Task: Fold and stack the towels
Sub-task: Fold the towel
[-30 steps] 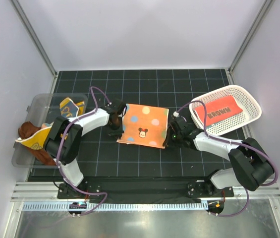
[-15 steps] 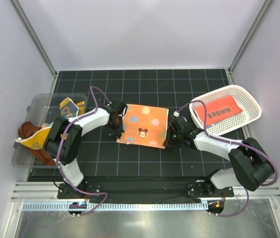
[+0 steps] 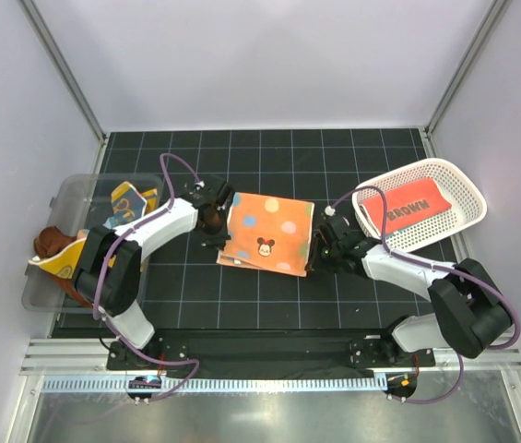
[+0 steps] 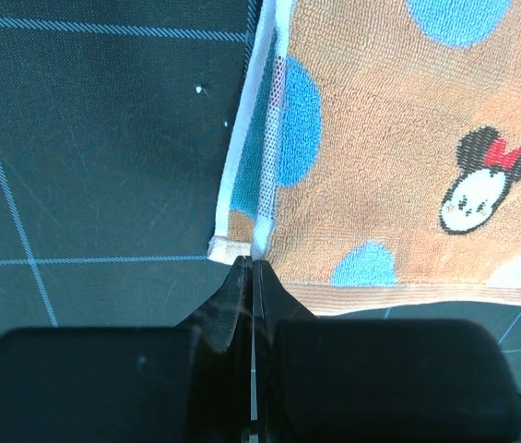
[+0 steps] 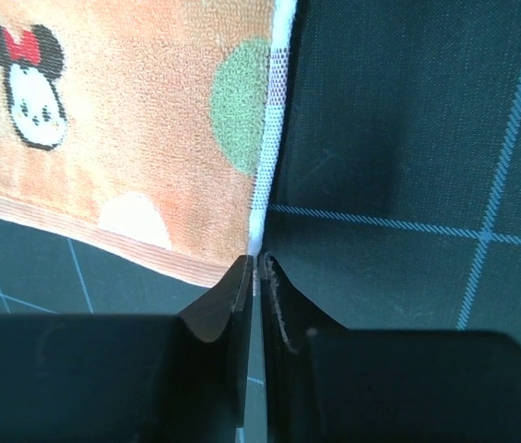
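Observation:
The orange polka-dot towel [image 3: 267,233] with a cartoon face lies folded on the black grid mat. My left gripper [image 3: 216,233] is shut on its near left corner, where the white edge [image 4: 265,185] rises between the jaws. My right gripper [image 3: 314,258] is shut on its near right corner [image 5: 258,242]. The towel fills the upper right of the left wrist view [image 4: 398,138] and the upper left of the right wrist view [image 5: 122,120]. The red-orange towel with brown lettering [image 3: 406,209] lies folded in the white basket [image 3: 463,189].
A clear plastic bin [image 3: 66,189] at the left edge holds a rust-brown towel [image 3: 50,242], a yellow-orange cloth [image 3: 62,261] and a dark blue and yellow patterned piece [image 3: 131,201]. Enclosure walls stand on both sides and at the back.
The left gripper has moved slightly back and up with the towel's near left corner, so a lower layer shows there. The right gripper has stayed in place at its corner.

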`<state>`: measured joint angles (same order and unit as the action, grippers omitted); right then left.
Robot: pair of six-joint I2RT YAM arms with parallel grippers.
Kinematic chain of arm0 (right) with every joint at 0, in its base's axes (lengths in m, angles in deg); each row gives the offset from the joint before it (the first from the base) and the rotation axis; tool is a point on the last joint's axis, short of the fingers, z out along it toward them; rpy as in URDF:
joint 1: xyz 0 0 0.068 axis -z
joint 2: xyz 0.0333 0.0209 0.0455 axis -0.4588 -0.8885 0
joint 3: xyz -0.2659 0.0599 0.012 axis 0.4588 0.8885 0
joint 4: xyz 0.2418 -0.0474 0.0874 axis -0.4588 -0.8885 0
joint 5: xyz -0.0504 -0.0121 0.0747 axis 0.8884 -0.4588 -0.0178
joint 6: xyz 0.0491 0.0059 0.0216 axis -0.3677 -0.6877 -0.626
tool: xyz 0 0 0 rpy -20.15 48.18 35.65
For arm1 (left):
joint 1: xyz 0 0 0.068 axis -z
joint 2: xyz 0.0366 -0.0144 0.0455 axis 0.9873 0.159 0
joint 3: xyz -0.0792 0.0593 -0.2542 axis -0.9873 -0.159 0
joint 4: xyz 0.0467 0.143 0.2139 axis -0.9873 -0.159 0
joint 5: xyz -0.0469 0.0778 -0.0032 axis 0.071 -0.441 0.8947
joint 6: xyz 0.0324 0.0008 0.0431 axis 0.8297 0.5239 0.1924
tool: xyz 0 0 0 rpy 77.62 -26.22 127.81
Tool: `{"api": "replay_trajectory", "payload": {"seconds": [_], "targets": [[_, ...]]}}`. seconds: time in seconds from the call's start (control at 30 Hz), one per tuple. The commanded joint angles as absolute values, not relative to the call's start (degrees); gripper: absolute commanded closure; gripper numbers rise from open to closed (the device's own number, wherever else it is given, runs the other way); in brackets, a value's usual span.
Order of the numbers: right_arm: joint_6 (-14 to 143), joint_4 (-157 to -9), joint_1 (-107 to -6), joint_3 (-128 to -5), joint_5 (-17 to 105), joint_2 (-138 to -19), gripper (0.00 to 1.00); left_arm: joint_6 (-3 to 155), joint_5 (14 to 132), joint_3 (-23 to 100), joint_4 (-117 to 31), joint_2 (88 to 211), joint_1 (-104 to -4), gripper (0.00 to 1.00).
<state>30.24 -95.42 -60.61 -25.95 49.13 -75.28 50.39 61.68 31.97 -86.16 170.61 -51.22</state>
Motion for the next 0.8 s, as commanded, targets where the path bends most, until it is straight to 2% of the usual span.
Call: {"api": "replay_trajectory", "payload": {"seconds": [0.0, 0.17, 0.53, 0.63, 0.77], "targets": [[28.58, -92.22, -60.36, -26.03, 47.98, -76.05, 0.87, 50.4, 61.5, 33.07, -87.13, 170.51, -51.06, 1.0], [28.67, -92.31, -60.36, -26.38, 47.98, -76.23, 0.99, 50.58, 61.86, 32.47, -87.31, 171.84, -50.71, 1.0], [28.58, -97.85, -60.27, -33.23, 47.46, -73.68, 0.99, 50.93, 53.69, 38.7, -92.85, 169.91, -50.44, 1.0], [25.96, -94.43, -60.27, -31.85, 45.53, -73.15, 0.99, 50.85, 51.04, 38.09, -93.02, 170.08, -50.44, 1.0], [23.66, -91.52, -60.27, -28.41, 45.43, -73.68, 0.98, 50.41, 54.03, 35.81, -91.09, 170.87, -50.35, 1.0]]}}
